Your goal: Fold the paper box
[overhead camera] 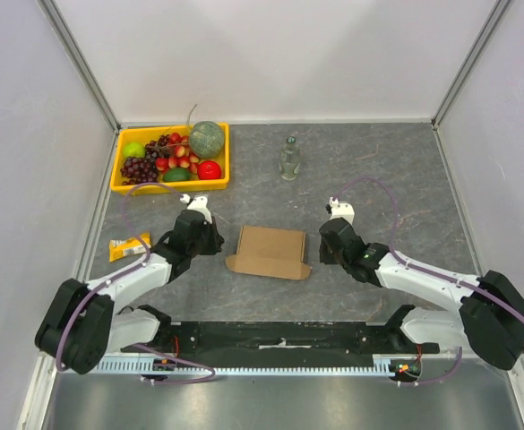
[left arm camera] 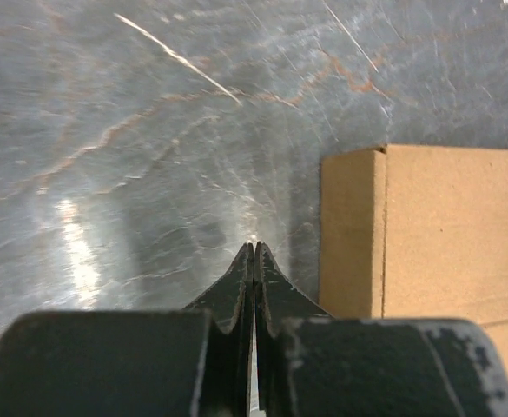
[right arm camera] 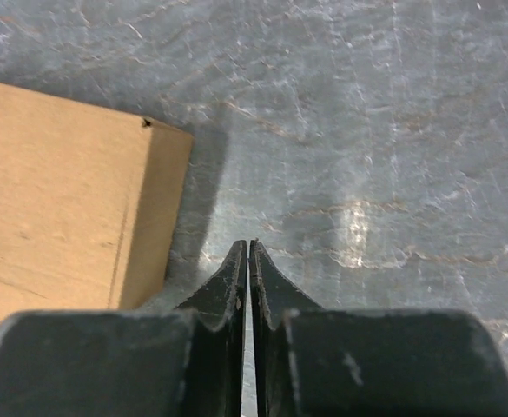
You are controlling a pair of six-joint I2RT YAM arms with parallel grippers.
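Observation:
The paper box (overhead camera: 270, 252), plain brown cardboard, lies on the grey table between my two arms as a low rectangular box with small flaps sticking out at its near corners. My left gripper (overhead camera: 215, 242) is shut and empty, just left of the box's left side. In the left wrist view the box (left arm camera: 436, 234) shows to the right of the gripper (left arm camera: 254, 247). My right gripper (overhead camera: 322, 253) is shut and empty, just right of the box's right side. In the right wrist view the box (right arm camera: 62, 208) shows to the left of the gripper (right arm camera: 247, 243).
A yellow tray (overhead camera: 118, 174) of fruit stands at the back left. A small glass bottle (overhead camera: 288, 159) stands at the back middle. A yellow packet (overhead camera: 129, 245) lies at the left edge. White walls enclose the table.

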